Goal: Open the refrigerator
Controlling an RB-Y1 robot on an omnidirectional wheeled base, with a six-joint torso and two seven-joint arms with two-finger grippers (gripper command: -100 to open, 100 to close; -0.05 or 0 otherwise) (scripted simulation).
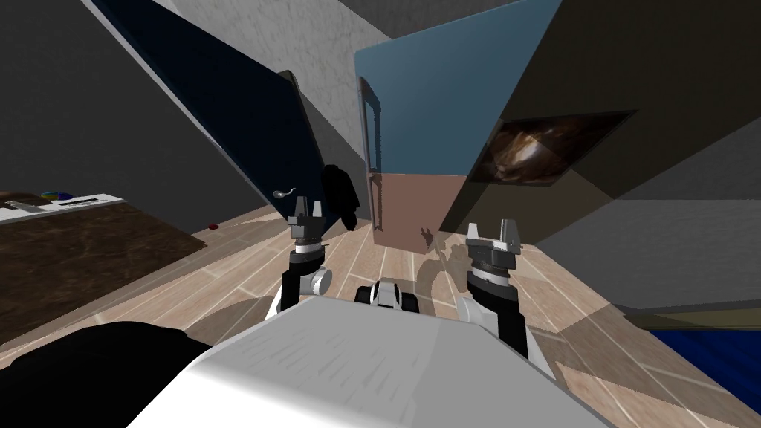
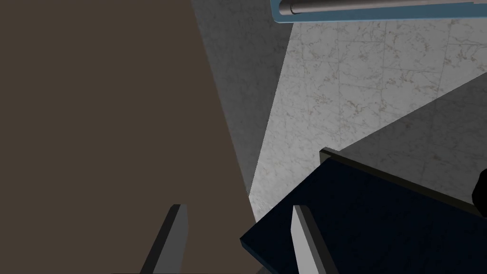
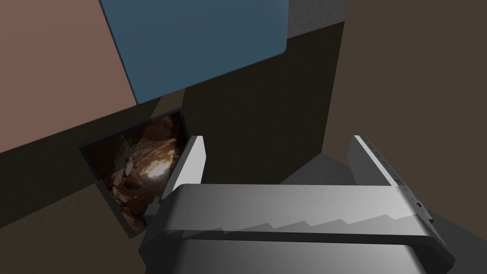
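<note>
— Grippers nearest, so we log those first: left gripper (image 1: 307, 208) at 11 o'clock off the chest tip, right gripper (image 1: 491, 234) at 1 o'clock. Both are over the wood floor (image 1: 386, 260).

— Fingers?

— In the left wrist view we see the fingers (image 2: 175, 233) spread, with nothing between them. In the right wrist view the fingers (image 3: 192, 161) stand wide apart and hold nothing either.

— Where's the refrigerator?

— We put the refrigerator (image 1: 423, 111) at 12 o'clock, ahead of both grippers and well apart from them. It has a blue upper door and a dull pink lower door (image 1: 412, 212), faces in one plane. The upper handle (image 1: 369, 122) runs along the 9 o'clock edge. The lower handle is thin and hard to make out. The fridge top is cut off by the frame. Its 3 o'clock side meets a brown wall (image 1: 632, 59), and we can't tell if it runs on behind.

— Anything else?

— A dark blue door (image 1: 223, 111) at 10 o'clock has a small lever (image 1: 283, 195). Just beside it is a black shape (image 1: 340, 193) we can't identify. A framed picture (image 1: 550, 148) at 2 o'clock hangs on the brown wall. A dark counter (image 1: 74, 253) at 9 o'clock is cut off, and the items on its far end are too small to name. In the left wrist view a grey bar (image 2: 371, 5) sits on a blue edge, mostly cut off.
</note>
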